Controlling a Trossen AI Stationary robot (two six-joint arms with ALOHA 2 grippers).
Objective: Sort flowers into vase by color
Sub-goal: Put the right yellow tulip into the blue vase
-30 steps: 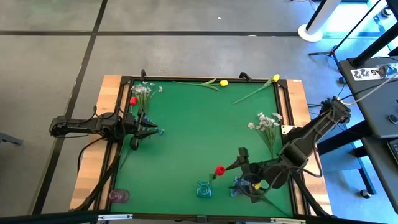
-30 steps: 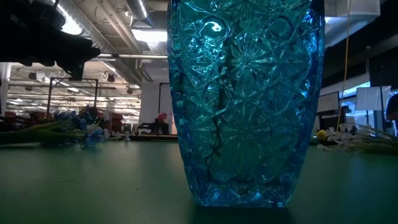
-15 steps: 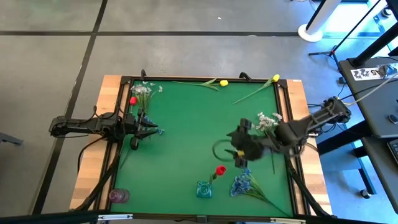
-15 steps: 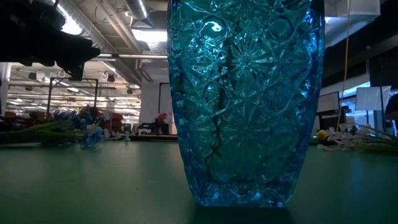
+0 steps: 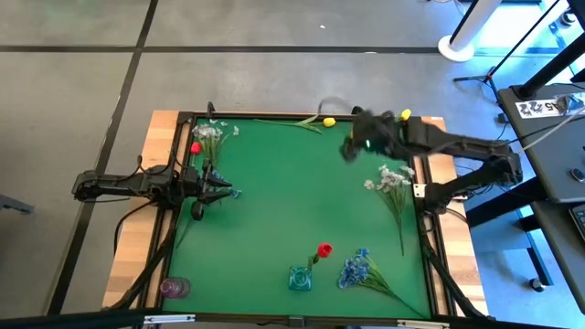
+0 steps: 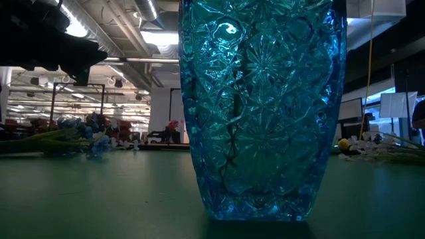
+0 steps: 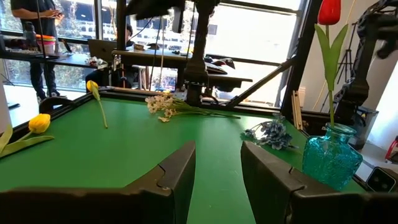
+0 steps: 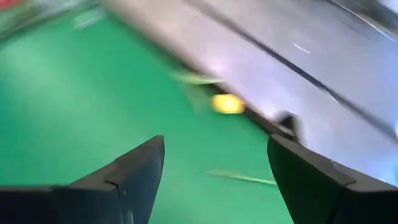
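Observation:
A blue cut-glass vase [image 5: 300,278] stands near the table's near edge and fills the low view [image 6: 262,106]. One red tulip [image 5: 324,249] stands upright in it. The blue bunch [image 5: 355,270] lies just right of the vase. Two yellow tulips [image 5: 329,121] [image 5: 405,115] lie along the far edge. One white spray [image 5: 393,178] lies at the right. Another white spray [image 5: 212,132] and a second red tulip [image 5: 195,147] lie at the far left. My right gripper [image 5: 352,146] hovers open near the yellow tulips, one yellow head [image 8: 227,103] ahead of it. My left gripper [image 5: 219,189] waits open at the left edge.
A small purple vase [image 5: 174,288] stands on the mat at the near left corner. A raised black frame [image 5: 416,196] rims the green mat. A small blue sprig [image 5: 234,193] lies by my left gripper. The mat's middle [image 5: 292,192] is bare. A person [image 7: 37,25] stands beyond the table.
My right gripper has swept from the near edge, beside the blue bunch and vase, across the mat to the far edge near the yellow tulips. The flowers and the vase have stayed where they were.

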